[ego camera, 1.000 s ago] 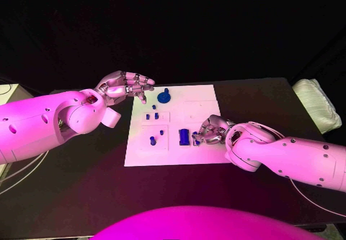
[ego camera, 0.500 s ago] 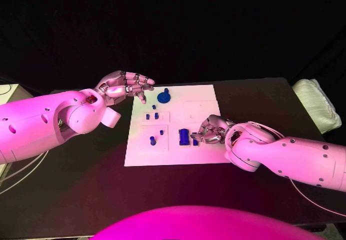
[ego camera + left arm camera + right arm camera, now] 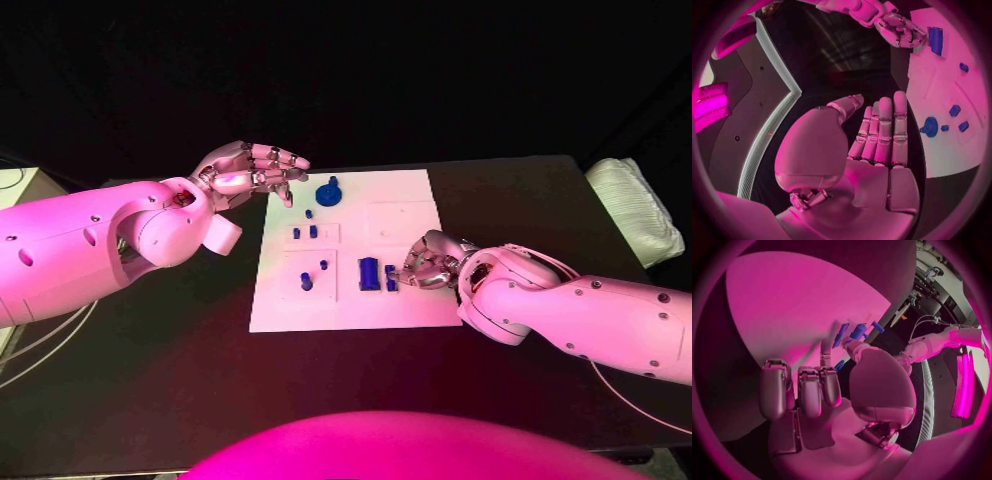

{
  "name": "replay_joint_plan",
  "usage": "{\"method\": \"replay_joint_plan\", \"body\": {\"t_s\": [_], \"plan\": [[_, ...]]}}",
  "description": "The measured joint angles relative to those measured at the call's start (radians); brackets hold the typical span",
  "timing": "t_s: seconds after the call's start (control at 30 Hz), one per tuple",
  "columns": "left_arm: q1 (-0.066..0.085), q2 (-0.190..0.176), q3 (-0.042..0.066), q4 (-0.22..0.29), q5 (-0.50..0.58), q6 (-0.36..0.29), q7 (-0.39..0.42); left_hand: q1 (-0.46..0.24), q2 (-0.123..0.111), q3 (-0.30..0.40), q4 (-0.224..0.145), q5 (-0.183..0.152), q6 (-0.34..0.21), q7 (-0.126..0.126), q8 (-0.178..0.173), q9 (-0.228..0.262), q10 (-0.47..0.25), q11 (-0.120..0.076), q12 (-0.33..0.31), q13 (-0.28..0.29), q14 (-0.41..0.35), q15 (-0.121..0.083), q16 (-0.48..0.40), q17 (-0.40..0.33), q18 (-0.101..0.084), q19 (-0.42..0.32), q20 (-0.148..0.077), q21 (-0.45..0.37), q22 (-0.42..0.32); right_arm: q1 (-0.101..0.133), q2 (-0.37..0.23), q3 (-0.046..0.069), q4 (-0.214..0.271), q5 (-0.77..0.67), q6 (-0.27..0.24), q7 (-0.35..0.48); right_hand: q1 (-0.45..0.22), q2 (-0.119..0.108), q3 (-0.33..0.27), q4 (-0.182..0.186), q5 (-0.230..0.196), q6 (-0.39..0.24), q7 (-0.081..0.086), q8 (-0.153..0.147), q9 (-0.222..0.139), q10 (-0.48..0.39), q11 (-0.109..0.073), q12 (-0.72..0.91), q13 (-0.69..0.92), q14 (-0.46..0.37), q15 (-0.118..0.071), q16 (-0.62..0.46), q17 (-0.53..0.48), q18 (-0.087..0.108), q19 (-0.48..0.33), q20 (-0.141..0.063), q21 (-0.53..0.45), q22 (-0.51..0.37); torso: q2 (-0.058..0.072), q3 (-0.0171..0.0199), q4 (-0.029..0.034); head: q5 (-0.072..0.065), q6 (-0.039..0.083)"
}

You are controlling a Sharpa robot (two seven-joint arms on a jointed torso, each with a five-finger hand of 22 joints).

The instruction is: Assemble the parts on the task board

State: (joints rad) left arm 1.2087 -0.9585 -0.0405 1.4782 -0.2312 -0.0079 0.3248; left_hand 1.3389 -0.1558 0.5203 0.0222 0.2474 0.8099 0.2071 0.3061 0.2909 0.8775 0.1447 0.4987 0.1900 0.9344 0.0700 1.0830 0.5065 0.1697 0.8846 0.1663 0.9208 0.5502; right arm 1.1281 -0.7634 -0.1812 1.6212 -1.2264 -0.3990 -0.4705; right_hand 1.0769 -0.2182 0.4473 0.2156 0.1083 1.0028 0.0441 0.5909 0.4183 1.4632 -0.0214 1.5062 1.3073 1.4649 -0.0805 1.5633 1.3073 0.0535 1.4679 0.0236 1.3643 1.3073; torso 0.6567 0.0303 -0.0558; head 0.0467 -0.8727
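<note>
Surface: a black table (image 3: 173, 370) before a dark backdrop, with the white task board (image 3: 411, 300) in its middle.
Left hand: the left hand (image 3: 254, 170) hangs above the table just off the board's far left corner; its fingers (image 3: 881, 131) lie straight and side by side, the thumb apart from them, and nothing is in its grasp.
Round part: a blue round part with a stem (image 3: 330, 192) stands on the board's far end, near the left hand's fingertips but apart from them.
Small parts: a pair of small blue pegs (image 3: 304, 232) stands in the board's left column, and two more blue pegs (image 3: 313, 275) stand nearer the robot.
Block: an upright blue block (image 3: 369, 273) stands in the board's near half, just beside the right hand.
Right hand: the right hand (image 3: 428, 262) hangs above the board's near right part, fingers curled toward a small blue piece (image 3: 391, 284) at its fingertips; I cannot tell whether it pinches that piece or only touches it.
Cloth: a folded white cloth (image 3: 635, 208) lies at the table's far right edge, well apart from the board.
</note>
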Motion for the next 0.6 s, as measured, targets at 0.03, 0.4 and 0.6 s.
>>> {"method": "replay_joint_plan", "body": {"t_s": [0.03, 0.4, 0.6], "plan": [[0.0, 0.0, 0.0, 0.0, 0.0, 0.0, 0.0, 0.0, 0.0, 0.0, 0.0, 0.0, 0.0, 0.0, 0.0, 0.0, 0.0, 0.0, 0.0, 0.0, 0.0, 0.0, 0.0, 0.0, 0.0, 0.0, 0.0, 0.0, 0.0, -0.001, 0.0, 0.0, 0.0, -0.001, 0.001, 0.001, 0.029, 0.0, 0.007, -0.021, -0.016, 0.0, 0.0, 0.0, 0.0, 0.0, 0.0, 0.0, 0.0, 0.0, 0.0, 0.0, 0.0, 0.0, 0.0, 0.0, 0.0, 0.0, 0.0, 0.0, -0.0002, 0.0, 0.0], [0.0, 0.001, 0.0, 0.0, 0.0, 0.0, 0.0, 0.0, 0.0, 0.0, 0.0, 0.0, 0.0, 0.0, 0.0, 0.0, 0.0, 0.0, 0.0, 0.0, 0.0, 0.0, 0.0, 0.0, 0.0, 0.0, 0.0, 0.0, 0.0, -0.004, 0.012, 0.002, -0.012, -0.027, 0.004, 0.004, 0.072, 0.004, 0.02, -0.052, -0.035, 0.0, 0.0, 0.0, -0.002, 0.0, 0.0, 0.0, 0.0, 0.004, -0.004, 0.0, 0.0, 0.0, 0.0, 0.0, 0.0, 0.001, 0.0, 0.0002, -0.0013, -0.003, 0.0], [0.0, 0.001, 0.0, 0.0, 0.0, 0.0, 0.0, 0.0, 0.0, 0.0, 0.0, 0.0, 0.0, 0.0, 0.0, 0.0, 0.0, 0.0, 0.0, 0.0, 0.0, 0.0, 0.0, 0.0, 0.0, 0.0, 0.0, 0.0, 0.0, -0.005, 0.017, 0.002, -0.016, -0.045, 0.003, 0.003, 0.072, 0.004, 0.022, -0.054, -0.037, 0.0, 0.0, 0.0, -0.003, 0.0, 0.0, 0.0, 0.0, 0.004, -0.004, 0.0, 0.001, 0.0, 0.0, 0.0, 0.0, 0.001, 0.0, -0.0001, -0.0003, -0.004, 0.0]]}}
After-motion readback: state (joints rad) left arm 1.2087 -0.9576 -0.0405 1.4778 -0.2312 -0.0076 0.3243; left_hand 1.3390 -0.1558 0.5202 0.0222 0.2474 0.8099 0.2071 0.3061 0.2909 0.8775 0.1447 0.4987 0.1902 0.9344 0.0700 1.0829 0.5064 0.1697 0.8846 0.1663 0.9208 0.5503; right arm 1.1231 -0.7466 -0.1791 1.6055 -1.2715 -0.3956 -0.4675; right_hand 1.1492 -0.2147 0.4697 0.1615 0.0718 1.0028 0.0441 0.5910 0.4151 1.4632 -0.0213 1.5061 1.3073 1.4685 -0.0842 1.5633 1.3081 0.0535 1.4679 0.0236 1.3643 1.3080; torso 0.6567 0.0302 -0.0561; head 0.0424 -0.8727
